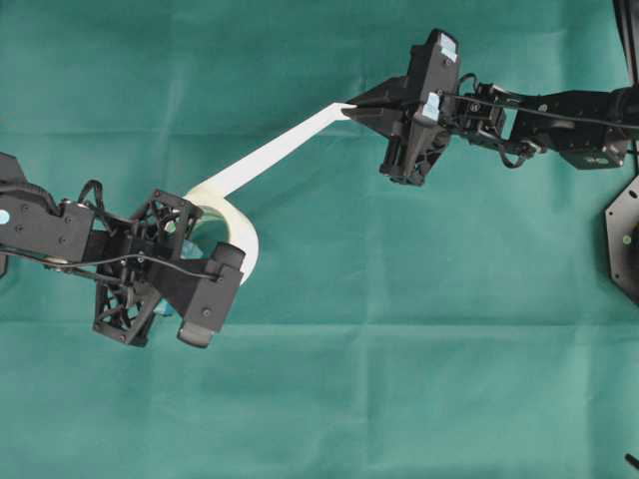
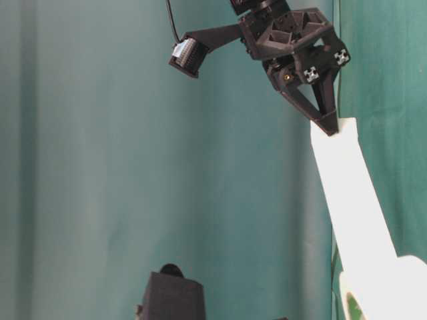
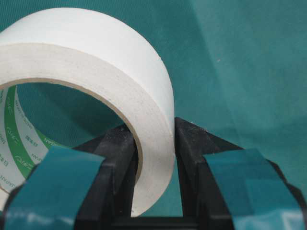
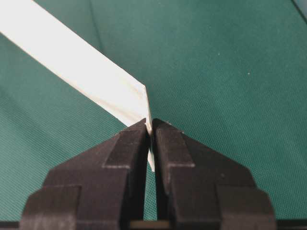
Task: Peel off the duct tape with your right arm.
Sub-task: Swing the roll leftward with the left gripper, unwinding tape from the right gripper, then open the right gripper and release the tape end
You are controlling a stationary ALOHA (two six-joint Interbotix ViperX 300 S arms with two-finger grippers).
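The duct tape (image 1: pixel 243 225) is a wide white roll with green print inside its core (image 3: pixel 19 139). My left gripper (image 3: pixel 156 132) is shut on the roll's wall, one finger inside the ring and one outside. A long white strip (image 1: pixel 280 152) runs from the roll up and to the right. Its far end is pinched by my right gripper (image 1: pixel 349 108), which is shut on it. In the right wrist view the strip (image 4: pixel 81 72) enters between the black fingertips (image 4: pixel 136 136). The table-level view shows the strip (image 2: pixel 350 193) rising taut to the right gripper (image 2: pixel 329 127).
Green cloth (image 1: pixel 399 349) covers the whole table. A black mount (image 1: pixel 624 235) sits at the right edge. The left arm's body (image 1: pixel 60 225) lies along the left side, and the right arm (image 1: pixel 559 120) reaches in from the upper right.
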